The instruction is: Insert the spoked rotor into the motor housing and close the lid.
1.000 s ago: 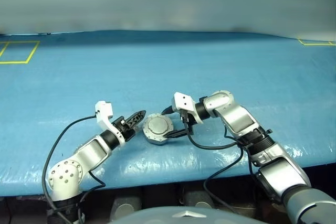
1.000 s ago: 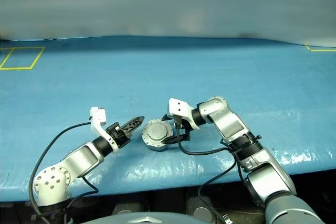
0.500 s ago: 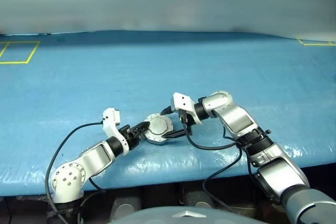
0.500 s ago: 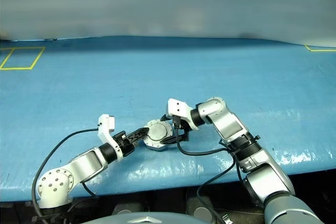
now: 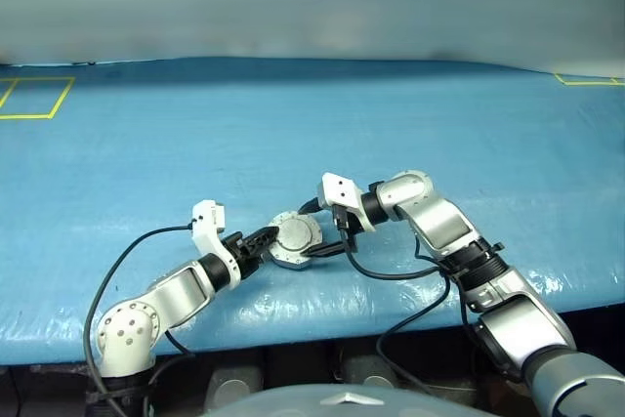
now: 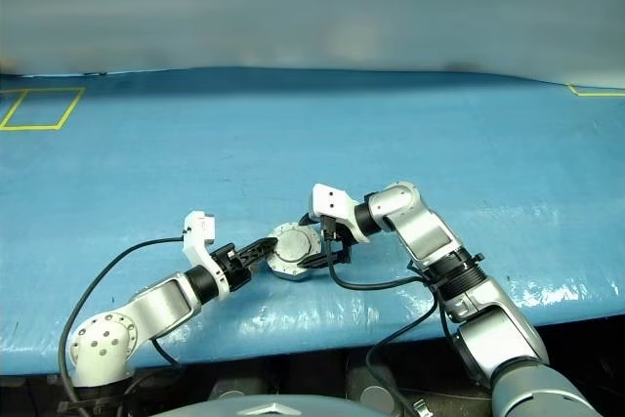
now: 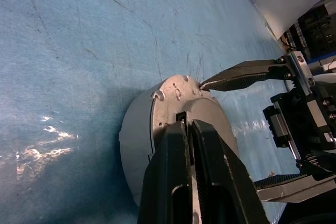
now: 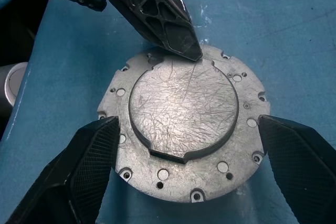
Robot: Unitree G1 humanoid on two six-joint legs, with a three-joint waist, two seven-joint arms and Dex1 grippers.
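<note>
Left gripper (image 5: 269, 234) shut, tips on lid (image 8: 184, 127); right gripper (image 8: 191, 148) spread wide round it, w/o clamping.
We risk lid skewing on motor housing (image 7: 137, 140) if left pushes off-centre.

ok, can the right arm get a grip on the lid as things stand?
Probably yes. The right gripper has its jaws wide open on either side of the lid, which lies plain face up on the motor housing. The shut left gripper rests its tip on the far rim, outside the closing path.
</note>
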